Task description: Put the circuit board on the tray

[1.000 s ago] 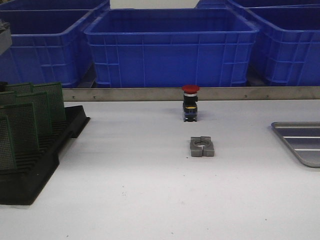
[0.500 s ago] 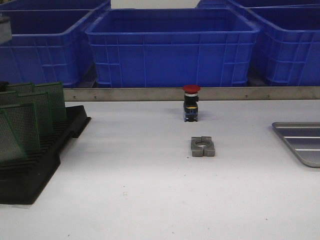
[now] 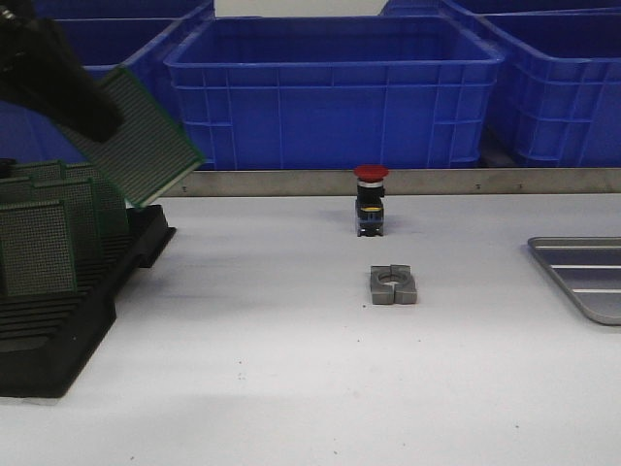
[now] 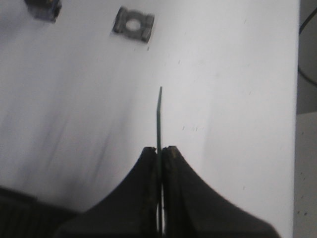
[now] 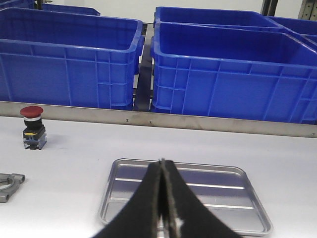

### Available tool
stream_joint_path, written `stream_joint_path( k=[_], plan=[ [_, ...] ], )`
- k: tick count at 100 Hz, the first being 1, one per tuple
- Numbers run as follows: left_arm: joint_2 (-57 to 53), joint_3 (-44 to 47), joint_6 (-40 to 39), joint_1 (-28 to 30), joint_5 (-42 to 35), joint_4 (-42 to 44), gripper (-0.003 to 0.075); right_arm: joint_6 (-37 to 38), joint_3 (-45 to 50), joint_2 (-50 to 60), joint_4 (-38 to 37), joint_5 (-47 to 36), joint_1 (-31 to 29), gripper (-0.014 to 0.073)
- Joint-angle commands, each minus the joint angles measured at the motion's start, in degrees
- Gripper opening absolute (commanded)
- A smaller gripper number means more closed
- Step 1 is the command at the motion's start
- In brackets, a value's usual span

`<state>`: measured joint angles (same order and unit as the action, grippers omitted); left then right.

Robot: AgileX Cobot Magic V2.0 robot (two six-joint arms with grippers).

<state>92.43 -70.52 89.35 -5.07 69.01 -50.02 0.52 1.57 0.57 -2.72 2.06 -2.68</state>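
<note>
My left gripper point(image 3: 94, 118) is shut on a green circuit board point(image 3: 147, 134) and holds it tilted in the air above the black slotted rack point(image 3: 58, 330) at the left. In the left wrist view the board point(image 4: 159, 116) shows edge-on between the closed fingers of the gripper point(image 4: 159, 148), above the white table. The silver-grey tray point(image 3: 582, 277) lies at the right edge of the table, with nothing on it. My right gripper point(image 5: 162, 161) is shut and empty, hovering over the near side of the tray point(image 5: 218, 196); it does not show in the front view.
Several more green boards point(image 3: 39, 243) stand in the rack. A red push button point(image 3: 370, 199) and a grey metal clamp block point(image 3: 393, 284) sit mid-table; both show in the right wrist view too. Blue crates point(image 3: 330, 87) line the back behind a metal strip.
The left arm has come into the front view, lifting one board up out of the rack and to the right. The right gripper and tray have not moved.
</note>
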Motion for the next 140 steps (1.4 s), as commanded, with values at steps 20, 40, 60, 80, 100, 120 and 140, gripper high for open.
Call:
stream_joint_path(
  k=[20,40,60,80,100,120,140],
  plan=[
    [-2.1,-1.7,-0.7,-10.7,2.9,-9.5,-0.002,-0.5,0.0,1.3,-0.3,-4.9,0.0,-0.0059],
    [-2.1,-1.7,-0.7,-16.9,2.7,-9.9,-0.002,-0.5,0.0,1.3,-0.3,-4.9,0.0,-0.0059],
    [-2.1,-1.7,-0.7,-19.3,2.7,-10.0,-0.002,-0.2,-0.1,1.3,-0.3,-5.1,0.0,-0.0059],
    [-2.1,-1.7,-0.7,-19.3,2.7,-10.0,-0.002,-0.2,-5.6,1.0,-0.2,3.8,0.0,-0.0059],
    [-2.1,-1.7,-0.7,-19.3,2.7,-10.0,-0.002,-0.2,-16.3,-4.7,0.1,20.6,0.0,-0.0059],
    [-2.1,-1.7,-0.7,-19.3,2.7,-10.0,-0.002,-0.2,-25.4,-16.1,0.1,32.1,0.0,-0.0059],
    [-2.1,-1.7,-0.7,-19.3,2.7,-10.0,-0.002,-0.5,-30.8,-27.1,3.8,33.3,0.0,-0.0043]
  ],
)
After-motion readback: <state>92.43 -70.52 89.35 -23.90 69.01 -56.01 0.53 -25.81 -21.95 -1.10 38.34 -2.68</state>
